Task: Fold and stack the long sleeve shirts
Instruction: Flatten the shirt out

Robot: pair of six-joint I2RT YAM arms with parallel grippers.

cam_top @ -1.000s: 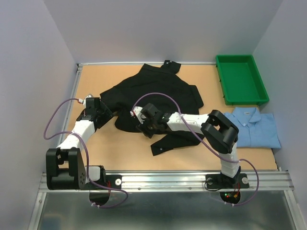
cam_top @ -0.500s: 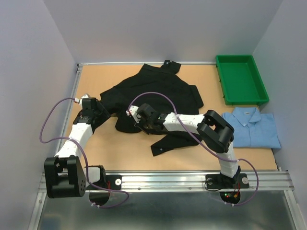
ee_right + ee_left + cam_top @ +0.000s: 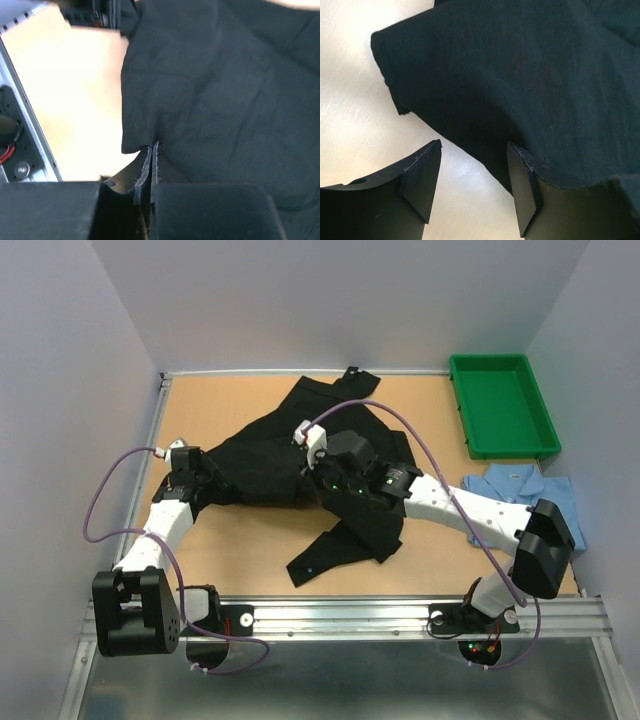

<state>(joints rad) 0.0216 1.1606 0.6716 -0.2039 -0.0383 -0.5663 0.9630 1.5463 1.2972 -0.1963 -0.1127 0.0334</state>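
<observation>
The black long sleeve shirt (image 3: pixel 270 450) lies crumpled across the middle of the table, one part trailing toward the front (image 3: pixel 345 545). My right gripper (image 3: pixel 322 485) is over its centre. In the right wrist view this gripper (image 3: pixel 150 156) is shut on a fold of the black cloth (image 3: pixel 225 100), which rises from the pinched jaws. My left gripper (image 3: pixel 205 485) is at the shirt's left edge. It (image 3: pixel 475 175) stands open in the left wrist view, bare table between the fingers, and the right finger (image 3: pixel 522 192) touches the hem of the black cloth (image 3: pixel 520 75). The light blue shirt (image 3: pixel 525 502) lies folded at the right.
A green tray (image 3: pixel 500 405) stands at the back right, just behind the blue shirt. White walls close in the table on the left, back and right. A metal rail (image 3: pixel 340 615) runs along the front edge by the arm bases.
My right gripper closed on the black shirt and rose with the cloth, dragging the front flap along. The left gripper has shifted only slightly.
</observation>
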